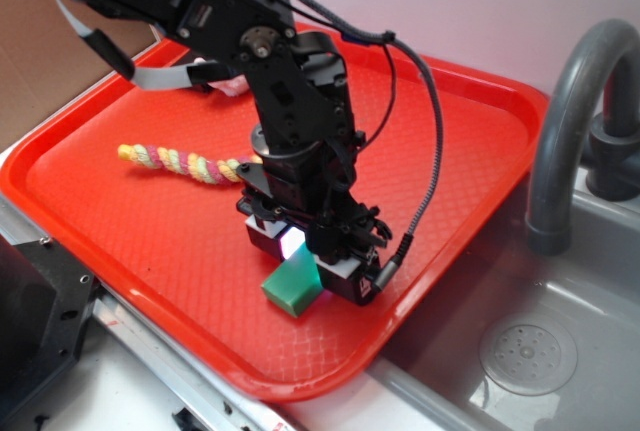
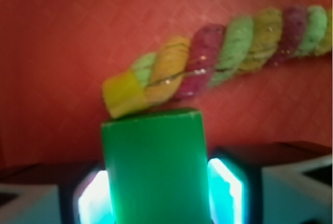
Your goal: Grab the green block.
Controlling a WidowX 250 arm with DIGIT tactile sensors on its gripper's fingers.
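Gripper (image 1: 300,263) low on tray (image 1: 120,221), pads flanking block (image 2: 153,167) on both long sides, seemingly clamped. Block's far end just short of rope (image 2: 229,52). Looks rigid, light, smooth; mid-length side grip seems right.

One green block (image 1: 297,286), one rope (image 1: 185,162) of twisted yellow, pink and green strands, and one red tray (image 1: 150,251). One robot arm (image 1: 290,121) with one gripper (image 1: 303,251), whose two fingers (image 2: 225,187) show either side of the block in the wrist view. One grey sink (image 1: 540,351) with one tap (image 1: 575,111), and one pink thing (image 1: 235,86) mostly hidden behind the arm, too covered to identify.
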